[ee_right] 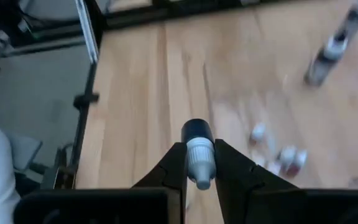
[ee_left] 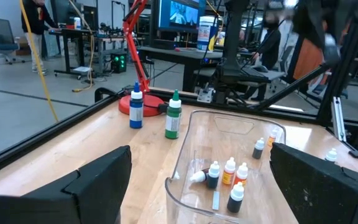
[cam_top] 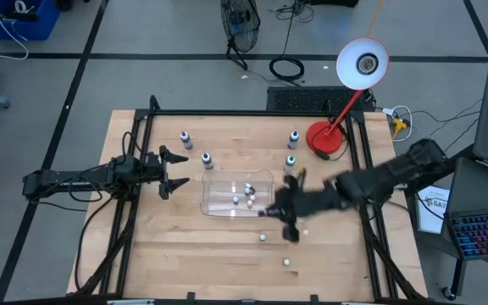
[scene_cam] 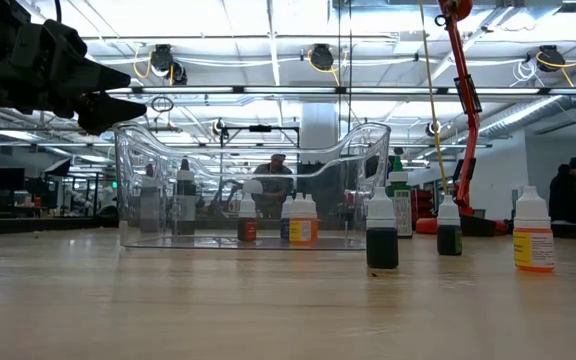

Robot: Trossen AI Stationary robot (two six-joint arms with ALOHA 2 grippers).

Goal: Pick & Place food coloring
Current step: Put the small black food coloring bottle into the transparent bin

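From above, my right gripper hangs over the table just past the near edge of the clear tray, which lies ahead of it and already holds several bottles. My left gripper waits beside the tray's other end, fingers spread wide.

At table height, the tray stands among loose bottles.

Past my right fingers, they are clamped on one small food coloring bottle, dark body, white cap.

I judge this the carry step: next I must bring the bottle over the tray and let go inside it.
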